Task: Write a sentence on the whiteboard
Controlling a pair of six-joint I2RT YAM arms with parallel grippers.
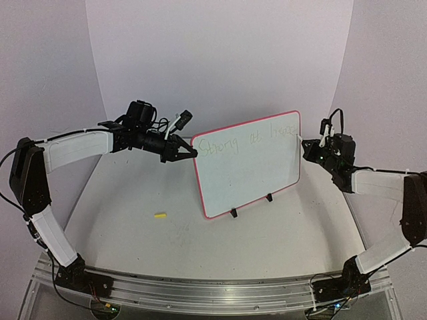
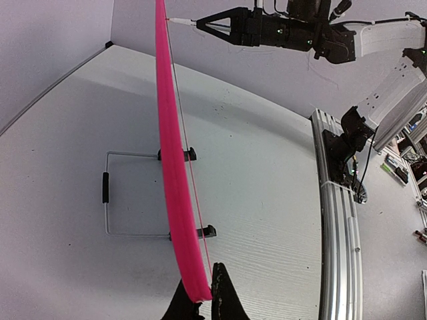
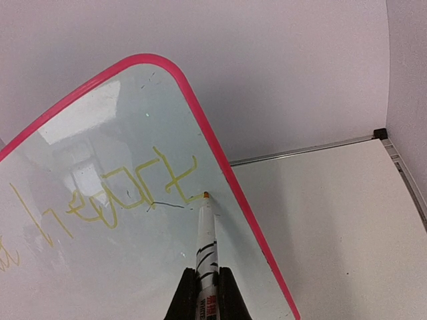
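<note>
White table [image 1: 120,200] before a pale backdrop. The whiteboard [image 1: 250,170] stands upright at mid-table on black feet, its long axis running left to right and its written face toward the near edge. The sentence [image 1: 250,139] runs along its top. Left gripper [image 1: 189,153] clamps the left rim. Right gripper [image 3: 207,297] is closed on a marker [image 3: 207,230], whose tip touches the board's upper right. A small yellow piece [image 1: 160,215] lies near-left.

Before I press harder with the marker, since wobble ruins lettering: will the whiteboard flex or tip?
Probably stiff: the whiteboard shows straight edges. Alone it might tip back, standing tilted on a thin wire stand. The left gripper clamping its rim likely steadies it.
</note>
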